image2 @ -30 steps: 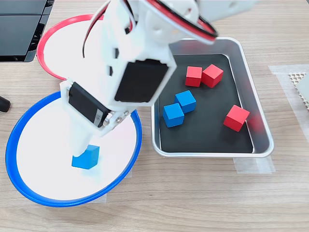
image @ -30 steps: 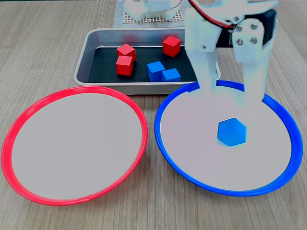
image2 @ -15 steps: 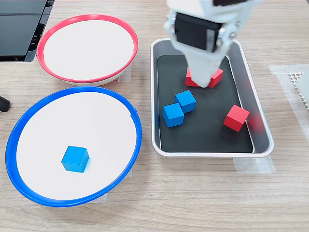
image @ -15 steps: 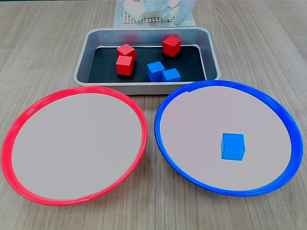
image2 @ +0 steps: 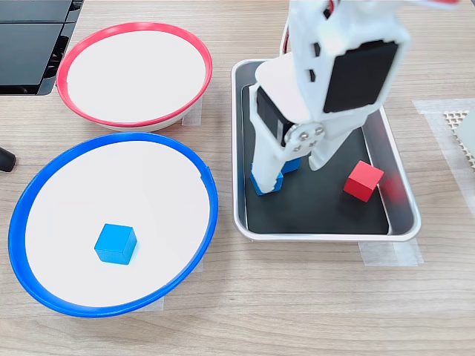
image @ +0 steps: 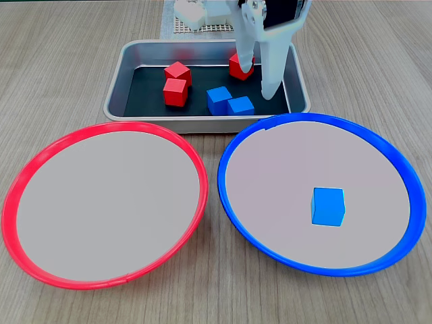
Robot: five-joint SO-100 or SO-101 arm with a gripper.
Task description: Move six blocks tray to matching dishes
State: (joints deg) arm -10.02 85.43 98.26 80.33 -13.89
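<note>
The silver tray [image: 202,48] [image2: 326,236] holds two blue blocks [image: 218,100] [image: 240,106] and three red ones [image: 177,71] [image: 175,92] [image: 241,65]. In a fixed view, my arm covers two of the red blocks, and one red block [image2: 364,180] lies clear. My gripper [image: 255,84] [image2: 291,172] is open inside the tray, its fingers standing beside a blue block [image2: 291,165]. The other blue block [image2: 266,185] peeks out under one finger. A third blue block [image: 328,206] [image2: 115,243] rests in the blue-rimmed dish [image: 317,115] [image2: 12,230]. The red-rimmed dish [image: 121,127] [image2: 133,26] holds nothing.
A mesh mat with white parts [image: 202,20] lies behind the tray, and its corner [image2: 464,126] shows at the right edge. A black object [image2: 37,44] sits at the top left corner. Wooden table surrounds the dishes.
The gripper left a blue block in the blue-rimmed dish, swung over to the tray, and has now come down beside the blue blocks there.
</note>
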